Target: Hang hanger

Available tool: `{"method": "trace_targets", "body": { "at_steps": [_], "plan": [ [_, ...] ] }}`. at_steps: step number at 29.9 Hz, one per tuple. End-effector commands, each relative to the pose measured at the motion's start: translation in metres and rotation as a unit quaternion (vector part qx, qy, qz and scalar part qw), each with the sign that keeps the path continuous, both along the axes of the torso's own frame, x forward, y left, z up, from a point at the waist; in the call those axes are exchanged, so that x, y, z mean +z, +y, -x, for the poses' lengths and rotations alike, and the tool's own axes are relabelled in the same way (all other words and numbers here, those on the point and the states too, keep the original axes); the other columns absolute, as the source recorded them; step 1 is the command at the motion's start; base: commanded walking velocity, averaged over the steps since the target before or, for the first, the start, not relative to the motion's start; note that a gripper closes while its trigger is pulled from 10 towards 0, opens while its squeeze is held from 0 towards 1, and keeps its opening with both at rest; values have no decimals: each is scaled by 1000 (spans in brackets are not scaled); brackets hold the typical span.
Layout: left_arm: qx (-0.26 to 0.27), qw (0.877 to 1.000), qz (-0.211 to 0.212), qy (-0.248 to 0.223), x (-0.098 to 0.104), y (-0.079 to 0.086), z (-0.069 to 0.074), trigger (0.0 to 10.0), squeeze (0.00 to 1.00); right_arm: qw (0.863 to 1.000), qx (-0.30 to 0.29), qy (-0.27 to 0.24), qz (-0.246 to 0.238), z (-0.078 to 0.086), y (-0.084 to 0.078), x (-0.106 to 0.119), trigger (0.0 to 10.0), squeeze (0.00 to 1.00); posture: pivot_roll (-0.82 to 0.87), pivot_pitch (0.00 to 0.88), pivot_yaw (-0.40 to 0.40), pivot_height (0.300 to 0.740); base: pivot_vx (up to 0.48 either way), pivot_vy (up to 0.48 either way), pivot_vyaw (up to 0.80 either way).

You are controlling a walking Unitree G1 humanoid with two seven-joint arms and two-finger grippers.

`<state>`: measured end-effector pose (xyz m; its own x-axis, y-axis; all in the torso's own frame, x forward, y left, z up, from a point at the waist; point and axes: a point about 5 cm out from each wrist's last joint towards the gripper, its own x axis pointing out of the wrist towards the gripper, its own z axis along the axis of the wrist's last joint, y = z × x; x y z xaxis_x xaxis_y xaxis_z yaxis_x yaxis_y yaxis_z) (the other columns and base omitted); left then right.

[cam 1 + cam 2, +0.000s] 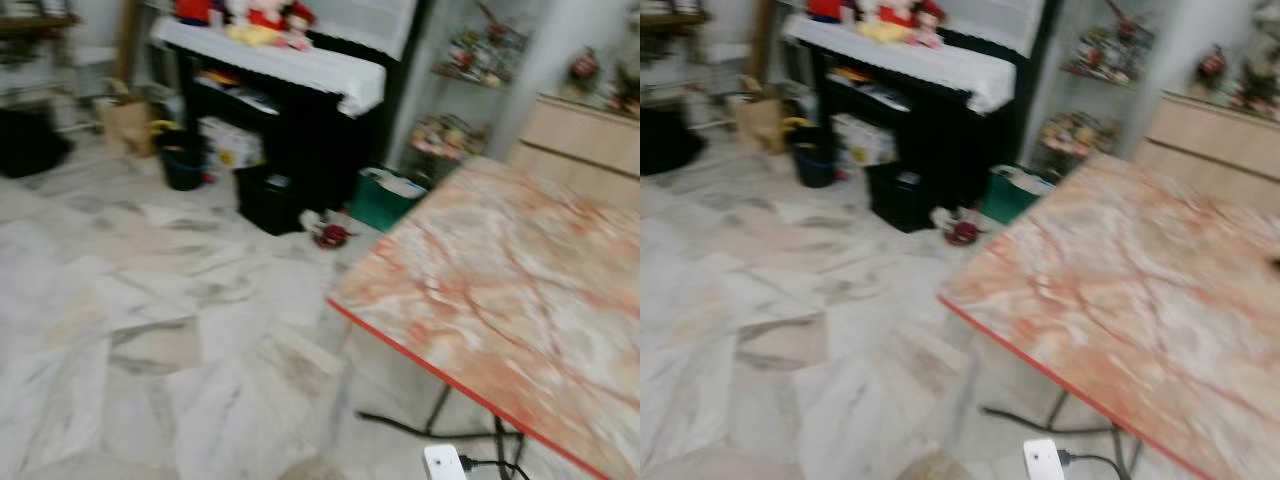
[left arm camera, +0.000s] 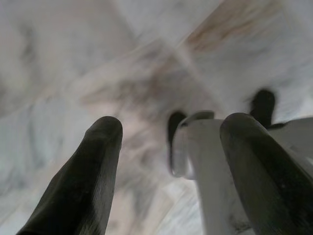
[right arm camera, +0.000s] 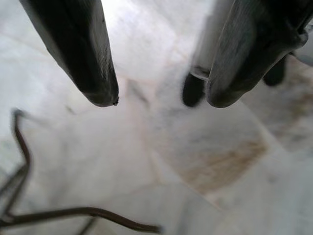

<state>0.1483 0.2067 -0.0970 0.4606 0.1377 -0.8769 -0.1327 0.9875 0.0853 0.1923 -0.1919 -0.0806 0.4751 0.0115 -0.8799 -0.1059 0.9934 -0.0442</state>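
Observation:
No hanger can be made out in these blurred frames. My left gripper (image 2: 168,129) hangs open over the marble floor, its two black fingers (image 2: 98,161) spread with nothing between them; part of my own white leg and foot lies beyond them. My right gripper (image 3: 159,100) is open too, pointing down at the floor, with the thin dark legs of the table (image 3: 73,213) nearby.
A folding table with a pink marbled top and red edge (image 1: 500,290) stands at the right. A black piano with a white cover (image 1: 290,70), bins and boxes (image 1: 270,195) lie ahead. A white device with a black cable is fixed to my own body.

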Motion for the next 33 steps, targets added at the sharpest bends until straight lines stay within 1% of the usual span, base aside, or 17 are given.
{"method": "trace_targets", "body": {
  "at_steps": [1,19,24,30,33],
  "plan": [
    [32,998,16,-44,8,19,-8,10000,0,985,-123,-93,-81,-31,-6,19,10000,0,191,12,-97,740,0,0,-763],
    [33,999,18,-40,7,18,-7,10000,0,984,-128,-94,-80,-31,-6,19,10000,0,186,13,-95,740,0,0,-765],
    [27,999,18,-39,7,19,-7,10000,0,983,-134,-96,-81,-31,-5,19,10000,0,183,2,-82,740,0,0,-740],
    [20,999,14,-39,9,22,-9,10000,0,980,-144,-102,-88,-31,-2,19,10000,0,190,0,-58,740,0,0,0],
    [12,999,10,-40,10,25,-11,10000,0,977,-155,-107,-96,-32,2,18,10000,0,191,0,-26,740,0,0,0]
  ]
}}
